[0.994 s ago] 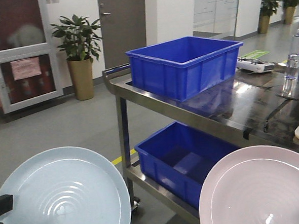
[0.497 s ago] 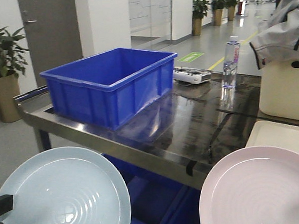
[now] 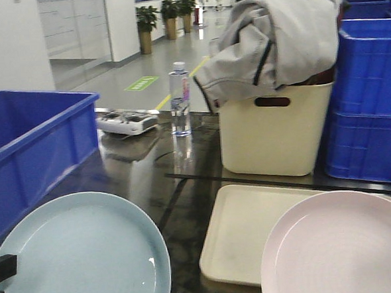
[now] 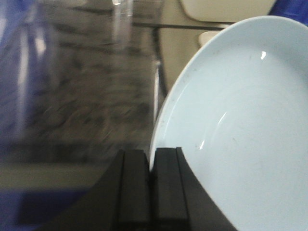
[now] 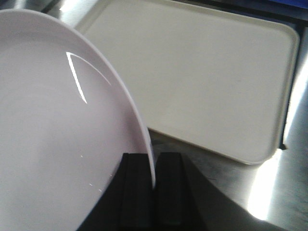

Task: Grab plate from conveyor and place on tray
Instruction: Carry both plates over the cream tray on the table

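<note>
the left gripper [image 4: 151, 161] is pinched tight on the rim of the blue plate [image 4: 240, 125], one black finger pressed on each face of the edge, at the lower centre of the left wrist view. the right gripper [image 5: 154, 163] clamps the pink plate [image 5: 57, 125] by its rim in the same way. in the front view the blue plate fills the lower left and the pink plate the lower right. the tray [image 3: 244, 230] lies flat on the dark table [image 3: 151, 182] at lower centre. it is cream with a low rim, and the pink plate overlaps its right part in the frame. behind it stands a bin [image 3: 274, 135] with a jacket [image 3: 275, 35] draped over it.
</note>
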Available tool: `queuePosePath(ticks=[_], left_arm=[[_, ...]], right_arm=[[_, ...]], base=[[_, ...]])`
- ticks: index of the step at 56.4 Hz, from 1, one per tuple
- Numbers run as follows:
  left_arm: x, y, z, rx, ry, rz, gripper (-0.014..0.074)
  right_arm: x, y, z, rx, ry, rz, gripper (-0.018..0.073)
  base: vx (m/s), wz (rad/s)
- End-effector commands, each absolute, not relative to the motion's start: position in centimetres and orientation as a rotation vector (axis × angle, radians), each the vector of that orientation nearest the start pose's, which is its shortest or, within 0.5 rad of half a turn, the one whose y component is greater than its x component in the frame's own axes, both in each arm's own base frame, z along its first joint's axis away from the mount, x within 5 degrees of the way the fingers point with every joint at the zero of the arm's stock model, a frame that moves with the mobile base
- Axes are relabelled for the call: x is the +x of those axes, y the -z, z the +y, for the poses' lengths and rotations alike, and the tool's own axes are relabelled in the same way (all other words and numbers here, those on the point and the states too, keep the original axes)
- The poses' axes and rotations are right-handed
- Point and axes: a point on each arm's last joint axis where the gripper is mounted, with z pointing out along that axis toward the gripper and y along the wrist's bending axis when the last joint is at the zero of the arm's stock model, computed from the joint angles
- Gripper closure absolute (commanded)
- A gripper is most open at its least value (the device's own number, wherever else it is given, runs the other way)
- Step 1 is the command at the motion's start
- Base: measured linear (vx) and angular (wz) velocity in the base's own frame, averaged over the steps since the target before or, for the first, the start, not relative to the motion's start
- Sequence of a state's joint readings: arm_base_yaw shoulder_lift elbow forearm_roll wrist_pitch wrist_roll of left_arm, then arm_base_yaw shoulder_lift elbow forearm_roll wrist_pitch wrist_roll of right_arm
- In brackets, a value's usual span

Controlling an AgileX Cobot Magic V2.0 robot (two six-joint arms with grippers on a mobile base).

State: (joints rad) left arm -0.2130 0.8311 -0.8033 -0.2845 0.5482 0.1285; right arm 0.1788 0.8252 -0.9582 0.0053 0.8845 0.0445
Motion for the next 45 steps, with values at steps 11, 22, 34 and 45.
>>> queuePosePath(ticks=[11,22,34,45], left_arm=[[16.16,-37.23,-4.83,0.155,0.376,1.924,0.0602],[16.17,-37.24,-4.83,0.155,0.376,1.923,0.0602],[16.17,-37.24,-4.83,0.155,0.376,1.923,0.0602],[16.17,-37.24,-4.83,0.155,0.376,1.923,0.0602]], right_arm=[[14.80,-39.25,2.63,-0.148,-0.126,2.125,0.0568],[14.80,-39.25,2.63,-0.148,-0.126,2.125,0.0568],[14.80,-39.25,2.63,-0.148,-0.126,2.125,0.0568],[14.80,-39.25,2.63,-0.148,-0.126,2.125,0.0568]], base=[[0.26,-0.69],[0.20,-0.52],[0.11,-0.15],[0.04,-0.06]])
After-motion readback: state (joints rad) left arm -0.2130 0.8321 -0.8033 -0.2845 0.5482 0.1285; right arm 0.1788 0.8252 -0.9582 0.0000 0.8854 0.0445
